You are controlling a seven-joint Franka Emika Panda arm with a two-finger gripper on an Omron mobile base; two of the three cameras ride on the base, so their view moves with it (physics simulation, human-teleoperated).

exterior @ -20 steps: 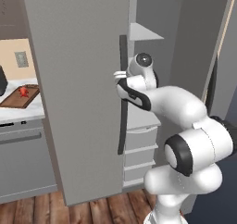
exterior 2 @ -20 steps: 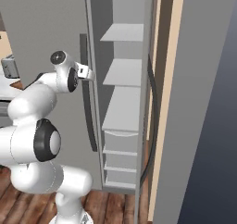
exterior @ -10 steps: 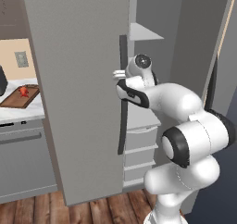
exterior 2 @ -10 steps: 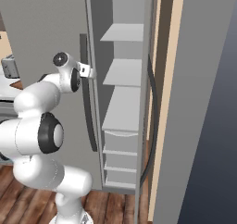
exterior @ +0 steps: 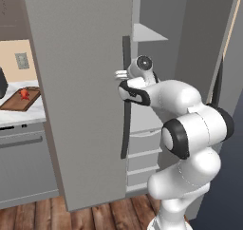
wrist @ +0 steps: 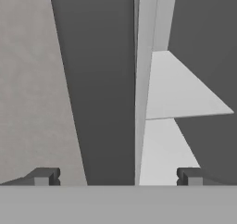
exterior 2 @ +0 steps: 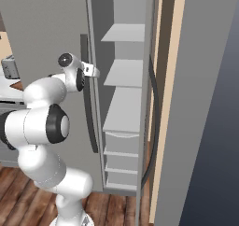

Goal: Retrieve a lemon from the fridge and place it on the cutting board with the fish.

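Observation:
The fridge [exterior: 80, 96] is tall and grey; its right door stands wide open, with grey shelves [exterior 2: 123, 73] and drawers [exterior 2: 120, 159] showing in the gap. My gripper [exterior: 119, 75] [exterior 2: 93, 71] is open at the left door's long dark handle [exterior: 125, 100], near its upper part. In the hand view the gripper [wrist: 116, 177] straddles the dark handle [wrist: 99, 79], its fingertips [wrist: 44, 176] apart on either side. The cutting board [exterior: 18, 100] lies on the counter at far left with the red fish [exterior: 23, 94] on it. The lemon is hidden.
The right fridge door [exterior 2: 200, 103] stands close on my right, with its own dark handle [exterior 2: 154, 127]. A grey counter with a drawer front [exterior: 23, 148] runs left of the fridge. Wooden floor [exterior: 95, 217] lies below.
The gripper has crept slightly up along the door handle and the elbow has shifted a little. The jaws stay open and the door has not visibly moved.

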